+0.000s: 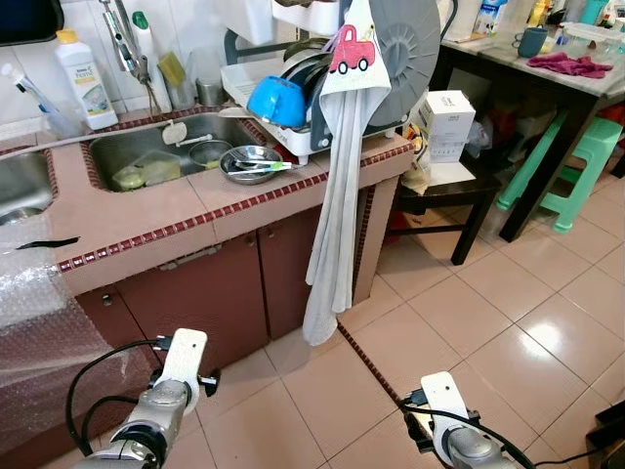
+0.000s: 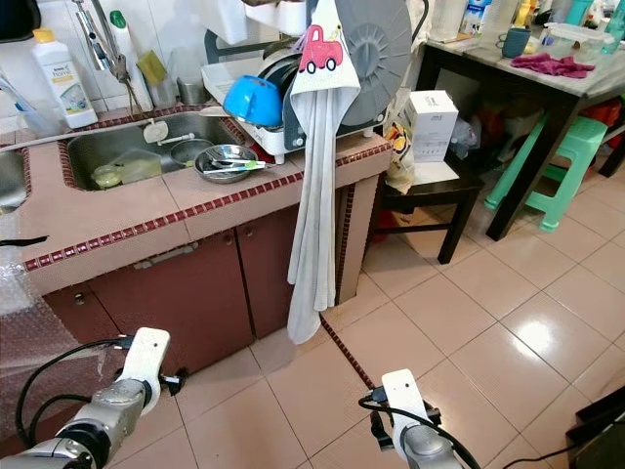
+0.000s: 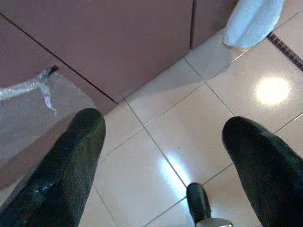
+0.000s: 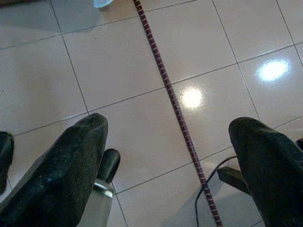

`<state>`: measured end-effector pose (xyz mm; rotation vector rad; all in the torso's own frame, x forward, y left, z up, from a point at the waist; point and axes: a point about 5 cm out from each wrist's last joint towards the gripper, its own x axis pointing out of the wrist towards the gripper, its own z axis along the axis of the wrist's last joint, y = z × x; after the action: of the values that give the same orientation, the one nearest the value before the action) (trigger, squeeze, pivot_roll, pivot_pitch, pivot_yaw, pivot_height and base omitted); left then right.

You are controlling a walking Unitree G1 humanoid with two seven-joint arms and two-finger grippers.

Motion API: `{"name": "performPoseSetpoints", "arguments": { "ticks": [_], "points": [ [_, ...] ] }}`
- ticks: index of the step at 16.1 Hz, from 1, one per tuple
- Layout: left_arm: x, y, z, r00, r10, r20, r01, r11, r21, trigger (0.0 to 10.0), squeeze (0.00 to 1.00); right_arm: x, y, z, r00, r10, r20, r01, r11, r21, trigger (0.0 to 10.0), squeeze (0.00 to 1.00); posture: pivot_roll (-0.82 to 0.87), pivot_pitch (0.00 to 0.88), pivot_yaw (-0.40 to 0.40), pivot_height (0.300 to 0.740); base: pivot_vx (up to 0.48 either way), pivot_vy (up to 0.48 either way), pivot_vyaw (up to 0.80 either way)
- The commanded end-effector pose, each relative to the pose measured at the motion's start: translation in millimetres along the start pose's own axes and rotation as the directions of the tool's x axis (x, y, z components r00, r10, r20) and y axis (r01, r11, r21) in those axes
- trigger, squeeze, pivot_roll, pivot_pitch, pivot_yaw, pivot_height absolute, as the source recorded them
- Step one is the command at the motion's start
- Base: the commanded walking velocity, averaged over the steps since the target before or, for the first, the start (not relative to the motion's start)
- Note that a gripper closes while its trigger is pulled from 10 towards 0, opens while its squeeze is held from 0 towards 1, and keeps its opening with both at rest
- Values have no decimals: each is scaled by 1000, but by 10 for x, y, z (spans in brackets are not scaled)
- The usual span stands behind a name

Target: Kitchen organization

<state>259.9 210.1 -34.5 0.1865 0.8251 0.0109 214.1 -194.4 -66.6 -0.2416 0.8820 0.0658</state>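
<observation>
Kitchen counter (image 1: 146, 220) ahead, well above and beyond both grippers; sink (image 1: 146, 147) holds steel bowl (image 1: 210, 151) and green sponge (image 1: 146, 171); second steel bowl (image 1: 251, 163) with utensils on counter edge; dish rack (image 1: 293, 98) holds blue bowl (image 1: 276, 101); grey towel (image 1: 337, 195) hangs from it; left gripper (image 3: 165, 156) and right gripper (image 4: 170, 156) hang low over floor tiles (image 4: 142, 61), fingers spread wide, empty.

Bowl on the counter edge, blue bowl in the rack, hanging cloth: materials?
Bowl on the counter: looks like stainless steel, mirror-bright with grey reflections. Blue bowl: probably plastic, uniform glossy blue, though enamel can't be ruled out. Hanging cloth: soft woven fabric, matte grey-white, draping in long folds.
</observation>
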Motion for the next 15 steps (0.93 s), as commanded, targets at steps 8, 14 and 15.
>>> {"name": "performPoseSetpoints", "arguments": {
  "ticks": [8, 14, 15],
  "points": [
    [16, -179, 60, 999, -37, 12, 37, 999, -15, 10000, 0, 13, -110, 103, 998, -57, 22, 51, 973, 224, 10000, 0, 14, 0, 23, 740, 0, 0, 0],
    [16, -185, 38, 999, -43, -8, 42, 998, -48, 10000, 0, -5, -206, 40, 997, -80, 4, 77, 972, 220, 10000, 0, 24, 0, 3, 740, 0, 0, 0],
    [16, -189, 35, 999, -45, -9, 44, 998, -54, 10000, 0, -5, -211, 40, 996, -85, 3, 82, 971, 226, 10000, 0, 24, 0, 3, 740, 0, 0, 0]
  ]
}}
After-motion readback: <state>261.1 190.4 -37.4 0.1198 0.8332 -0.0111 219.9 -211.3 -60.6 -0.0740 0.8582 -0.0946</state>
